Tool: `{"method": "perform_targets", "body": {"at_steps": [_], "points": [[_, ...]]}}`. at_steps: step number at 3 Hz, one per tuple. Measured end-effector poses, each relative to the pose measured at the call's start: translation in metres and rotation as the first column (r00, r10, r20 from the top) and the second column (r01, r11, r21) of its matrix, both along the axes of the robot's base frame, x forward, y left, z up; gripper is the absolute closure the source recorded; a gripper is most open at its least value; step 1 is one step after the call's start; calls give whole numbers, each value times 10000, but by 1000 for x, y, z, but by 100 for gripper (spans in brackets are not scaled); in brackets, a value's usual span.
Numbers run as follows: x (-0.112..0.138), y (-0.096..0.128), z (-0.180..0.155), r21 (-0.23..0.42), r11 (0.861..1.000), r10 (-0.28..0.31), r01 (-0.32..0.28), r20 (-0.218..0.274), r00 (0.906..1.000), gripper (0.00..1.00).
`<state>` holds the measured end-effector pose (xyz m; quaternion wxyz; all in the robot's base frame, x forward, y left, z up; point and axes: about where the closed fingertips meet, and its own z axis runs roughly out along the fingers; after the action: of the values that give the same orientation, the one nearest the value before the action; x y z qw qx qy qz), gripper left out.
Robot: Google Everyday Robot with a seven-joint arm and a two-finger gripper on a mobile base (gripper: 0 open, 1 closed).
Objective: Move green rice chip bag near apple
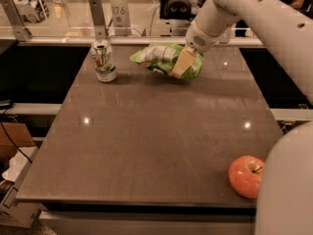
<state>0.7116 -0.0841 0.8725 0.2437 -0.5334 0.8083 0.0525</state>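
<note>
Clamping the green rice chip bag at the table's far side, the pincer is far from the part-hidden apple.

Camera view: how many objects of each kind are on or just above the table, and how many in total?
Snack bags: 1, the green rice chip bag, with the gripper at its right end.
Soda cans: 1, the soda can.
Fruit: 1, the apple.
Total: 3.
</note>
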Motion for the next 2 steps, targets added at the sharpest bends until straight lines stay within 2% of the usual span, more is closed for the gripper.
{"method": "perform_targets", "body": {"at_steps": [2], "points": [[-75, -38, 39, -140, 9988, 475, -475, -8, 9989, 100]]}}
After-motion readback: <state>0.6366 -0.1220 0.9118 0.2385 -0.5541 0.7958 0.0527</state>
